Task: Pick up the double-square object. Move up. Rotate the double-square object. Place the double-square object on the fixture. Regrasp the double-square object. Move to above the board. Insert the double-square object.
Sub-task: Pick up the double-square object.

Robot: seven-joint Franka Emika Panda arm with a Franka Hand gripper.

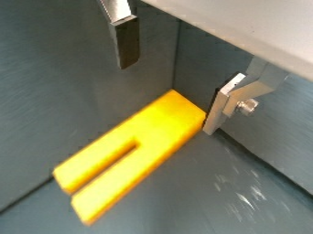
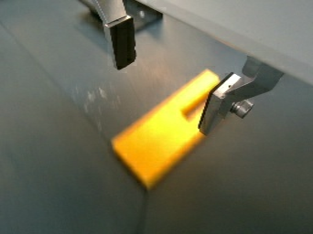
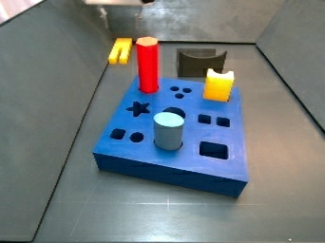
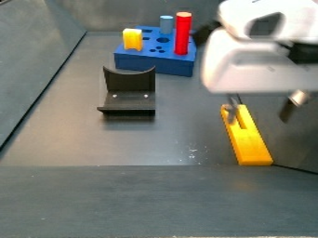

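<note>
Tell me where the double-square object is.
The double-square object lies flat on the floor, apart from the fixture, below the open end effector, whose fingers straddle its solid end.

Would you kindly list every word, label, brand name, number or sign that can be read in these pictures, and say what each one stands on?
None: no readable text shows in any view.
The blue board has only cut-out holes, no lettering.
The double-square object, the fixture, the red hexagonal peg and the grey cylinder are plain.
The pincer, open above the double-square object, and its white housing show no marking.
</note>
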